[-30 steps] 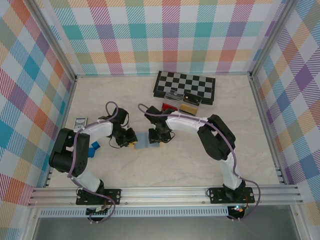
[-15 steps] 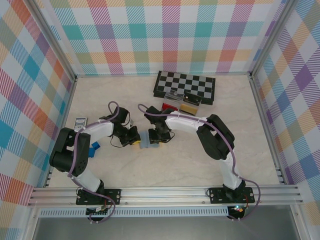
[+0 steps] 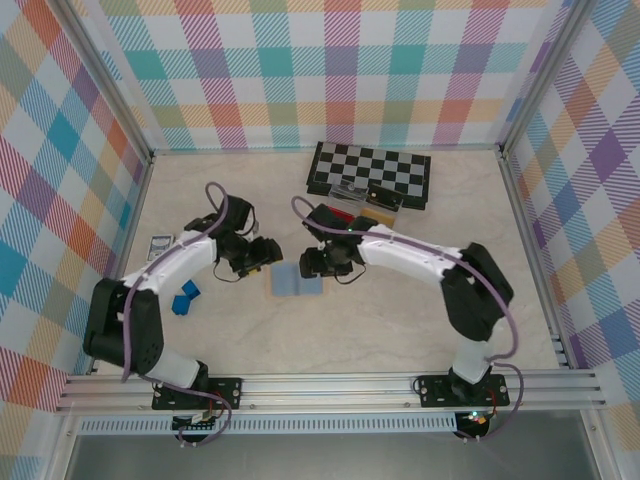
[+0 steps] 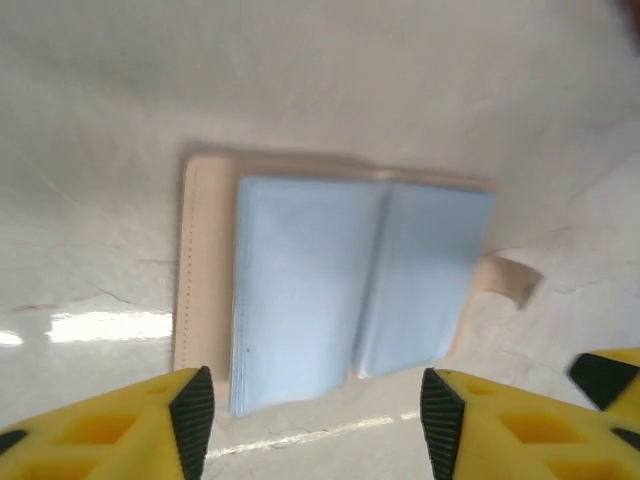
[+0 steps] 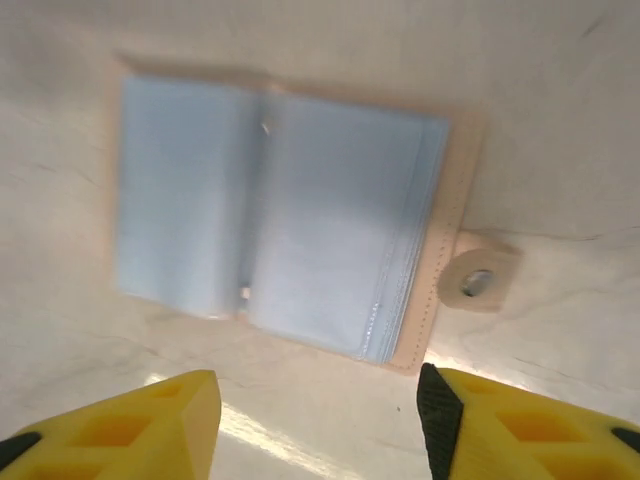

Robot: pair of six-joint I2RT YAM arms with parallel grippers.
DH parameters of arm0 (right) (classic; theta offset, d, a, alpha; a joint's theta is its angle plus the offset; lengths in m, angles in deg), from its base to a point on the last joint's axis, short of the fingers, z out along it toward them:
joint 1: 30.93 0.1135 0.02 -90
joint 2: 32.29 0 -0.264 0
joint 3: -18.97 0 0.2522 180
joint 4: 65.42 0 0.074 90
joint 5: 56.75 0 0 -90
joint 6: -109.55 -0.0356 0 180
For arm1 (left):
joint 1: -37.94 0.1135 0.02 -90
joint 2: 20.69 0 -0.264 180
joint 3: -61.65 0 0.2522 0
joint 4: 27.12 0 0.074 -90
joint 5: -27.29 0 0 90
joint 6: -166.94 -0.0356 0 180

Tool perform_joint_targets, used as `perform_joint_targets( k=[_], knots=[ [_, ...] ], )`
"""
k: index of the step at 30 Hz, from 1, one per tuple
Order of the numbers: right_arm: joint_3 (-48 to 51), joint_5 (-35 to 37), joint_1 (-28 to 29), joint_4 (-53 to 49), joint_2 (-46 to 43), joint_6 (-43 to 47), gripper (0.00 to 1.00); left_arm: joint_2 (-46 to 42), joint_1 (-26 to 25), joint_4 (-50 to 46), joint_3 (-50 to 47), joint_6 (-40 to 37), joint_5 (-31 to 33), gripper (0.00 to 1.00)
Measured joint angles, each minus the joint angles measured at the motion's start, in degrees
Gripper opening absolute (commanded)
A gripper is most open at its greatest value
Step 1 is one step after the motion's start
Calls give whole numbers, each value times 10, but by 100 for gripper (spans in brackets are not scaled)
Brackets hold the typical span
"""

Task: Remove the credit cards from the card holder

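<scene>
Centrally, the card holder lies open and flat on the pale, glossy, marbled table. It shows two light blue panels of stacked sleeves framed by tan edging, and its small tab carries a round snap. Whether any cards sit in the sleeves cannot be told. The left end effector hangs just left of the holder and the right end effector above its far edge. Both have their yellow fingers spread, pinching nothing. A chessboard lies by the far wall with a clear tray just in front of it, both apart from the holder. Open tabletop stretches toward the near edge.
</scene>
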Motion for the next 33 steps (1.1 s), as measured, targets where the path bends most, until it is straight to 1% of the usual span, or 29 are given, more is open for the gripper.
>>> perform_joint_targets(
  k=[2,5,6,9,10,12,14,17,18,21,23,27,33],
  knots=[
    [5,42,-5,6,-44,4,70,-31,3,-14,21,-4,38,85],
    [17,127,-19,8,-99,22,94,-71,10,-27,39,-14,99,99],
    [25,163,-29,8,-117,30,100,-82,14,-31,41,-17,122,100],
    [55,250,-66,16,-162,65,100,-105,27,-28,35,-21,187,100],
    [69,268,-80,22,-176,75,100,-112,32,-20,27,-22,207,100],
    [108,301,-128,37,-216,96,100,-130,44,13,-3,-24,249,100],
    [150,321,-182,56,-256,112,100,-143,54,42,-38,-24,282,100],
    [234,344,-268,113,-327,140,100,-151,66,90,-90,-33,330,100],
    [265,348,-290,136,-351,153,100,-150,68,104,-104,-40,342,100],
    [341,353,-332,205,-395,193,100,-149,73,140,-130,-64,369,100],
    [376,352,-351,244,-398,215,100,-145,75,163,-136,-77,383,100],
    [419,345,-380,310,-367,242,100,-141,78,238,-160,-109,407,100],
    [492,294,-401,441,-297,276,100,-141,88,389,-265,-172,411,100]
  ],
)
